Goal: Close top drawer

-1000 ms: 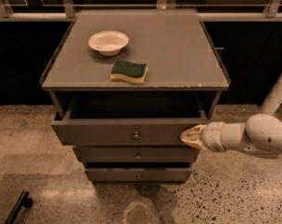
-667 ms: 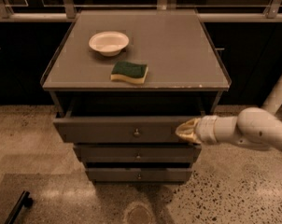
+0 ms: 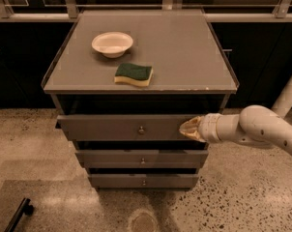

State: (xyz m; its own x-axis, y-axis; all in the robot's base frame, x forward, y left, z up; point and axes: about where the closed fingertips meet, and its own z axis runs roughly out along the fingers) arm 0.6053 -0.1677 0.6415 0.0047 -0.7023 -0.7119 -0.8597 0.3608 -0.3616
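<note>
Claw (image 3: 190,128) at top drawer (image 3: 107,127) front, right of knob (image 3: 141,129); shut. Push straight in, slow, till drawer shuts.

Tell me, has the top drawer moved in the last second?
Yes. The top drawer has slid inward, its front closer under the tabletop edge; the gripper is at its right end.

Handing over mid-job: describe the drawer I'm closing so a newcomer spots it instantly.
Find the grey cabinet at centre. The top drawer is the uppermost in its front, directly under the tabletop, partly pulled out, with the gripper at its right end. Its front panel is taller and wider than those of the two lower drawers.
</note>
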